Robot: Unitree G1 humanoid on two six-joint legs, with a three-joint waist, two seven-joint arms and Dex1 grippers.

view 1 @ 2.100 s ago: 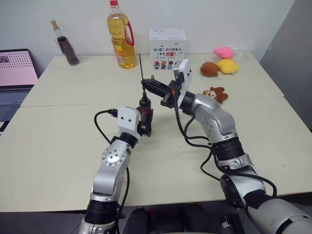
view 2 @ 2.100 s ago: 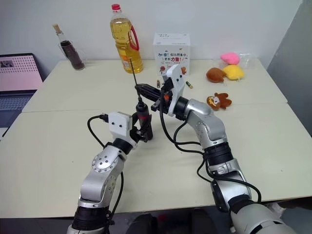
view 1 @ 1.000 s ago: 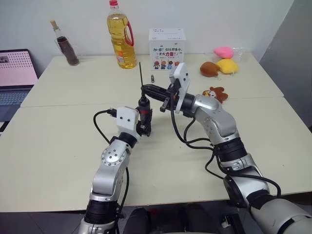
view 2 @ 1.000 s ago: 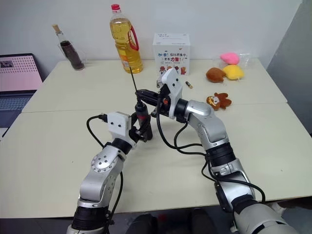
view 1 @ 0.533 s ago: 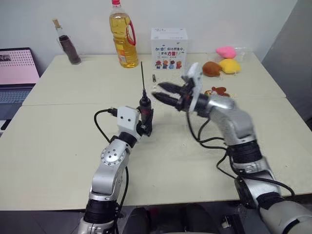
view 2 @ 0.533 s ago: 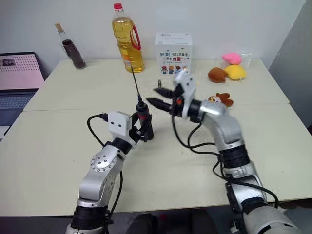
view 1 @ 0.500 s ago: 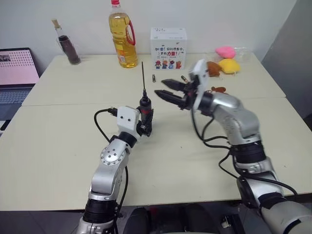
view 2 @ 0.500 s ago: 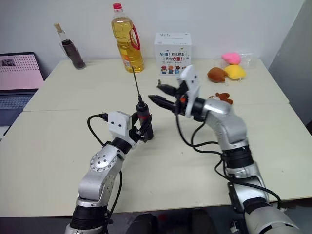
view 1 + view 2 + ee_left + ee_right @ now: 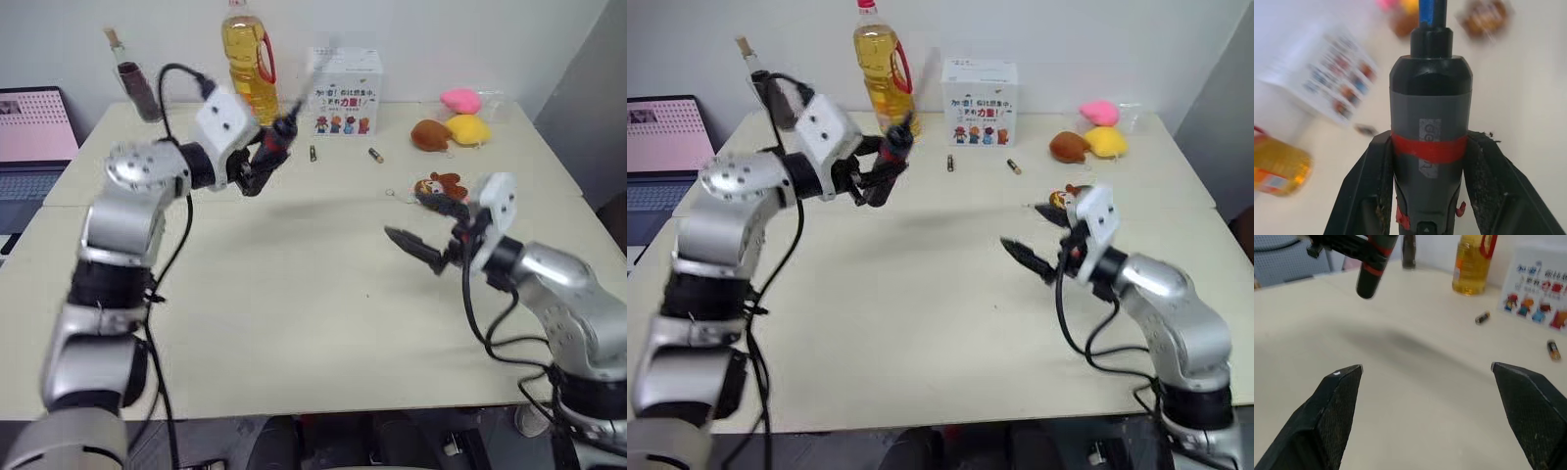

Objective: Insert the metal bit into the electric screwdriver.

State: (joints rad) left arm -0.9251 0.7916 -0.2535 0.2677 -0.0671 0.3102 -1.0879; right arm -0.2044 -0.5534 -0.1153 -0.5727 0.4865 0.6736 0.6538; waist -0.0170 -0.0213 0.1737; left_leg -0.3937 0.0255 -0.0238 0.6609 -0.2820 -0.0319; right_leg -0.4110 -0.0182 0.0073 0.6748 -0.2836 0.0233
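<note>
My left gripper (image 9: 257, 168) is shut on the electric screwdriver (image 9: 272, 145), a dark pen-shaped tool with a red band (image 9: 1429, 149). It holds the tool in the air over the far left of the table, tilted toward the white box. The metal bit (image 9: 1430, 12) sticks out of the screwdriver's nose; in the head views it is a blurred streak. My right gripper (image 9: 413, 245) hangs open and empty above the table's right half, well apart from the tool. The right wrist view shows the screwdriver (image 9: 1374, 264) beyond the spread fingers (image 9: 1334, 406).
At the back of the table (image 9: 294, 294) stand an oil bottle (image 9: 245, 59), a white box (image 9: 345, 78) and a brown bottle (image 9: 132, 83). Two stubby cylinders (image 9: 313, 153) (image 9: 375, 155) lie before the box. Plush toys (image 9: 438, 133) sit at the right, a laptop (image 9: 29, 127) at the left.
My right gripper let go of the bit, opened, and drew back to the right and down. My left arm swung the screwdriver, bit in its nose, up and away, tilting it.
</note>
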